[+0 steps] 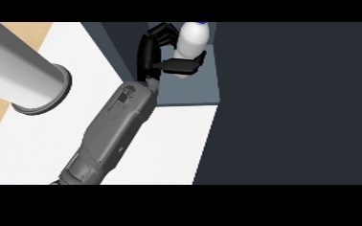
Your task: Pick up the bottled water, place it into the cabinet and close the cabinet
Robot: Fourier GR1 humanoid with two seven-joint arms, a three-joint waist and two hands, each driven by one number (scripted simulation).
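The bottled water [192, 38], white with a blue cap, is at the top centre of the head view. My left hand [150, 52] is shut on it, with the fingers [161, 31] curled behind the bottle and the thumb [185, 65] across its lower part. The bottle is held over the cabinet's grey-blue floor [187, 88], between a dark wall [117, 40] on the left and a large dark panel [283, 100] on the right. Whether the bottle's base touches the floor is hidden by the thumb. My right hand does not show.
The white counter [163, 143] runs under my forearm [113, 129] from the lower left. A thick grey cylinder [32, 72] with a flanged end lies at the left edge. A tan surface [28, 31] shows at the top left.
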